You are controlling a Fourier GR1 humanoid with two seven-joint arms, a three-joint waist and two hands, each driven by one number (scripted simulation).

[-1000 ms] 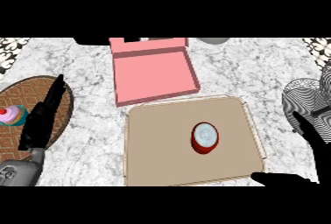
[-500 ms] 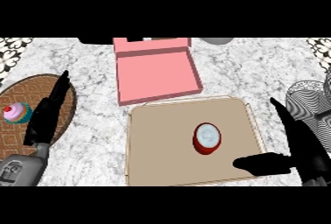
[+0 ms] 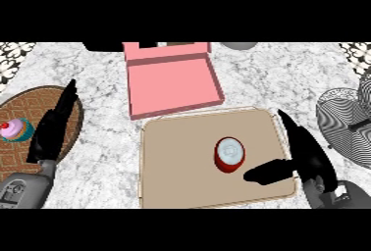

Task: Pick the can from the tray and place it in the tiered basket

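Right robot hand (image 3: pixel 301 149) is spread wide over the right part of the tan tray (image 3: pixel 174 169), its fingers straight and pointing away from the robot, its thumb jutting out to its left; it holds nothing. Just off the thumb tip, a little farther from the robot, stands the red can (image 3: pixel 229 154) with a pale top, upright near the tray's middle; thumb and can look apart, though the gap is narrow and hard to judge. The wrist behind this robot hand is cut off by the lower edge. To its right, the black-and-white striped tiered basket (image 3: pixel 346 122) runs out of view, so only part of it shows. Beyond the tray, farther from the robot, lies an open pink box (image 3: pixel 170 81). Far to the left, the left robot hand (image 3: pixel 52 127) is open, fingers straight, resting over a brown patterned plate (image 3: pixel 22 147) that carries a cupcake (image 3: pixel 14 129). All sit on the marble table (image 3: pixel 101 142).
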